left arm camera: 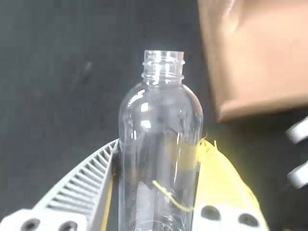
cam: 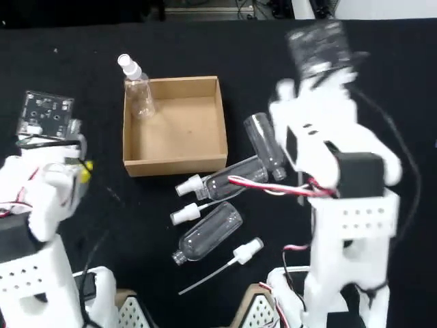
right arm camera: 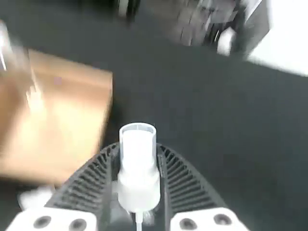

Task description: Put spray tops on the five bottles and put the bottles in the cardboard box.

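The left gripper [left arm camera: 161,144] is clamped on an uncapped bottle [left arm camera: 161,106], whose long axis runs along the fingers, neck pointing outward. 1 capped bottle [cam: 140,92] stands upright in the cardboard box [cam: 174,166]. The right gripper [right arm camera: 137,149] pinches a spray top [right arm camera: 138,168], head pointing outward.

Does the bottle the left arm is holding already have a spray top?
No, the bottle shows an open, bare threaded neck.
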Motion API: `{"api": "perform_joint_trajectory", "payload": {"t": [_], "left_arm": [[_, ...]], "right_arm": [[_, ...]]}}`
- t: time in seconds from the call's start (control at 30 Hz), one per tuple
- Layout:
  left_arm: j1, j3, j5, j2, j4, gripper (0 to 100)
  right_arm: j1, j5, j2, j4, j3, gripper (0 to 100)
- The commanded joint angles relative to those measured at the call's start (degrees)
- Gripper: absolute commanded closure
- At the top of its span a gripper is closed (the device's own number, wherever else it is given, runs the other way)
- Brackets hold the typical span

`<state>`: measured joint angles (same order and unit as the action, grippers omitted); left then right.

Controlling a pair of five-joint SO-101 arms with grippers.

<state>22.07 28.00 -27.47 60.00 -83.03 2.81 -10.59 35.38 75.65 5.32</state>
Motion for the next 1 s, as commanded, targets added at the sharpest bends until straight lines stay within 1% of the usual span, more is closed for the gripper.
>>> {"api": "perform_joint_trajectory", "payload": {"t": [0.0, 0.07, 0.17, 0.27, 0.33, 0.47, 0.63, 0.73, 0.9, 0.97], "left_arm": [[-12.44, -3.21, 10.02, 2.37, 4.57, 85], [-18.42, -2.86, 12.13, 2.37, 7.82, 85], [-26.77, -2.68, 14.51, 2.37, 12.75, 85], [-33.36, -2.68, 18.02, 2.46, 15.38, 85], [-35.82, -2.51, 20.57, 2.46, 15.82, 85], [-38.11, 2.95, 24.0, 5.45, 19.25, 85], [-38.37, 17.27, 23.74, 20.31, 29.36, 85], [-38.46, 24.4, 22.77, 27.16, 33.49, 85], [-38.46, 28.53, 22.59, 29.19, 37.45, 85], [-38.46, 29.49, 22.59, 29.19, 39.3, 85]], "right_arm": [[5.01, 10.46, 2.77, 0.26, -16.13, 98.7], [8.44, 12.31, 2.68, -0.18, -20.44, 98.7], [13.36, 15.56, 2.68, -4.04, -24.4, 98.7], [15.12, 20.22, 2.68, -11.43, -25.19, 98.7], [15.91, 23.21, 2.68, -15.56, -25.1, 98.7], [19.43, 24.88, 2.68, -21.19, -25.1, 98.7], [21.19, 24.97, 2.51, -26.29, -24.92, 98.7], [21.19, 24.97, 2.51, -30.59, -23.43, 98.7], [21.19, 24.97, 2.86, -37.54, -17.63, 98.7], [21.19, 25.05, 2.95, -38.86, -17.36, 98.7]]}}
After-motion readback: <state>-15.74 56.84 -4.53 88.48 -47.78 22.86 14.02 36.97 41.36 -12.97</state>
